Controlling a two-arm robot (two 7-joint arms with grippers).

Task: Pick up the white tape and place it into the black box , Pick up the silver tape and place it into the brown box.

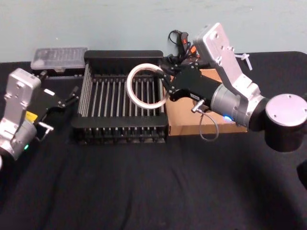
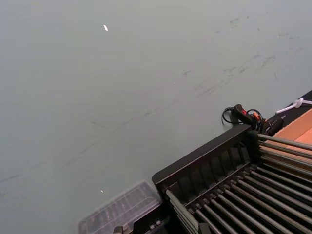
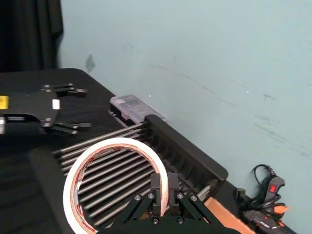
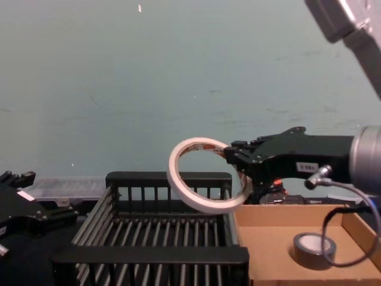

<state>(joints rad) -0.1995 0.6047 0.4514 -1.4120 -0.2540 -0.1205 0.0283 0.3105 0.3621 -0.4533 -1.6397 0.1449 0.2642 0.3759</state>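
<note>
Right gripper (image 1: 165,88) pinched on the near edge of the white tape (image 1: 145,86), holding the ring tilted and clear above the right half of the black box (image 1: 81,103), probably so it can drop onto the slats instead of catching the rim. Silver tape (image 4: 314,250) already lying flat in the brown box (image 4: 262,238), just right of the crate. Left gripper (image 1: 67,101) parked beside the crate's left wall, fingers spread, well away from the drop.
</note>
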